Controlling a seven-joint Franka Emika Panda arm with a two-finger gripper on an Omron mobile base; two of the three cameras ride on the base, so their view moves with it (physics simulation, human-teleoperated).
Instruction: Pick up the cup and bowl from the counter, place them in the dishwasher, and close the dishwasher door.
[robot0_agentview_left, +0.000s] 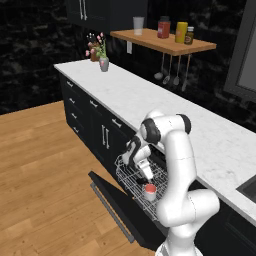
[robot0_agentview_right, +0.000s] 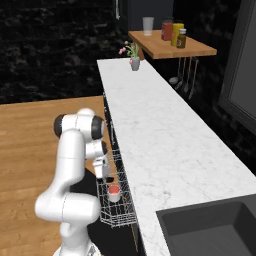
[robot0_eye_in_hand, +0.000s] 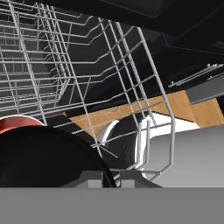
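The dishwasher door lies folded down, and the white wire rack is pulled out over it. The cup, white with a red inside, stands upright in the rack. My gripper reaches down into the rack just left of the cup. In the hand view my gripper is shut on the black bowl, whose dark curve bulges at the lower left, with the cup's red rim just behind it. The white marble counter runs above.
A flower vase stands at the counter's far end. A wooden shelf holds a glass tumbler and jars, with utensils hanging below. A dark sink sits at the near right. Dark cabinets line the wooden floor.
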